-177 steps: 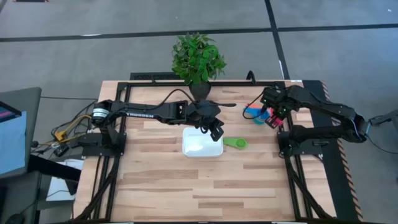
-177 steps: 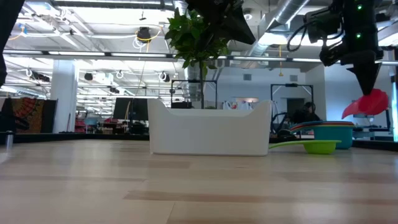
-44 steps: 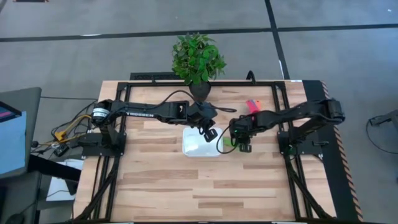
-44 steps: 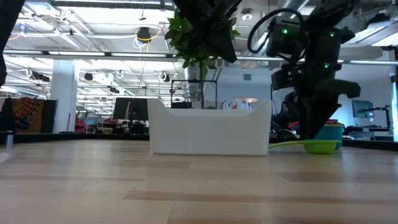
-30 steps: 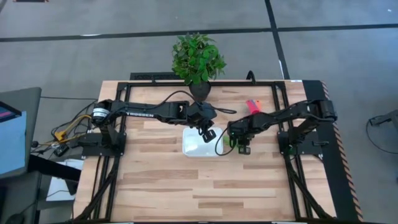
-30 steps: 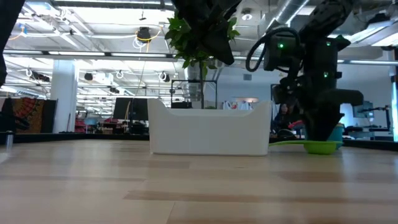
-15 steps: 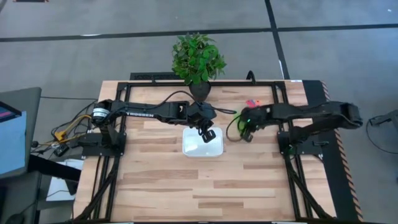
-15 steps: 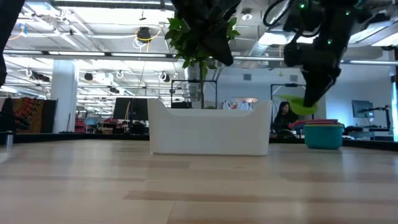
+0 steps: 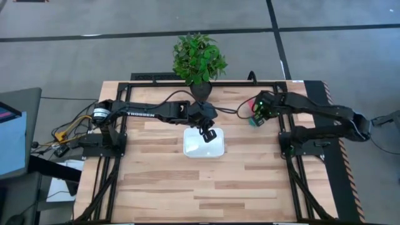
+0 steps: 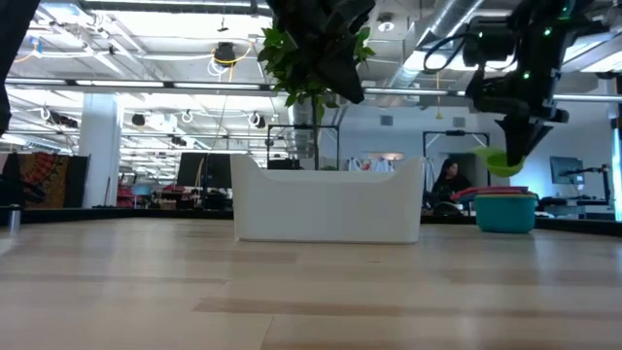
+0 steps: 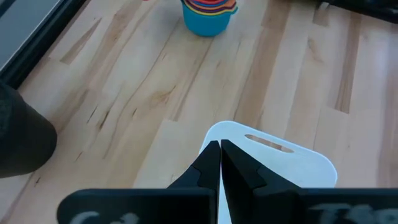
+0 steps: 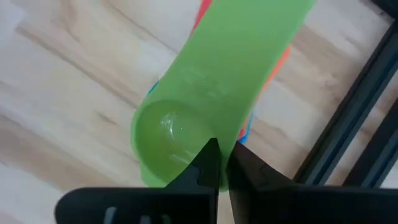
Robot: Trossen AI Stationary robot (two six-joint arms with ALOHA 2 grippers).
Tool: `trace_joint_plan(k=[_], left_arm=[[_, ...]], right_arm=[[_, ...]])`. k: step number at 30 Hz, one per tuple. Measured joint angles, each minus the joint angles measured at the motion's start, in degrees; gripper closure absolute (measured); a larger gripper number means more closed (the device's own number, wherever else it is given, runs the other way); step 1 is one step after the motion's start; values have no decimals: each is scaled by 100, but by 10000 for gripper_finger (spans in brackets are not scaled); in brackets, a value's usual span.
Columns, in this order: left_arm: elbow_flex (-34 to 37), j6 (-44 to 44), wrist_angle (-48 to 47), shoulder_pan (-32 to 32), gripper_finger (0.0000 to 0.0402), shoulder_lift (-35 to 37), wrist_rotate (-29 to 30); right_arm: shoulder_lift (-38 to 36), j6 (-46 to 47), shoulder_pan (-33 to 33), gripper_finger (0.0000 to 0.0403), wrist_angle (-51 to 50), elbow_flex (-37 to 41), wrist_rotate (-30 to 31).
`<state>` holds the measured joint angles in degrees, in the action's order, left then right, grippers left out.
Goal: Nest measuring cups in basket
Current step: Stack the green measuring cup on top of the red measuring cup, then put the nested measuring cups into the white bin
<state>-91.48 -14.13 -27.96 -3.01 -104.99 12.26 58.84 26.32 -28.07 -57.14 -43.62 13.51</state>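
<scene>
While pinched narrow on the green measuring cup (image 12: 211, 106), right gripper (image 9: 257, 112) poised above the nested cup stack (image 10: 505, 208) for adding; white basket (image 9: 203, 143) mid-table under closed, empty left gripper (image 9: 207, 132).

Readable text — one item: white lettering "TROSSEN" along the upper link of the left arm (image 9: 140, 114), seen from above, well back from its jaws. Embossed marks on the green cup (image 12: 211, 93) handle, just ahead of the right jaws — illegible.
</scene>
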Motion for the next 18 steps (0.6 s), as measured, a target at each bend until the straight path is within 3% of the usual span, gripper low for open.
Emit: trace_joint_plan(k=[4,10,18], left_arm=[[0,0,-1,0,401,0,-1],[0,0,-1,0,401,0,-1],[-2,440,543,-155,401,-91,20]], right_arm=[[152,-558,-358,363,17,0,-153],[382,-1297,-668,323,74,0,-456],[341,-1043,-774,259,110,0,-405]])
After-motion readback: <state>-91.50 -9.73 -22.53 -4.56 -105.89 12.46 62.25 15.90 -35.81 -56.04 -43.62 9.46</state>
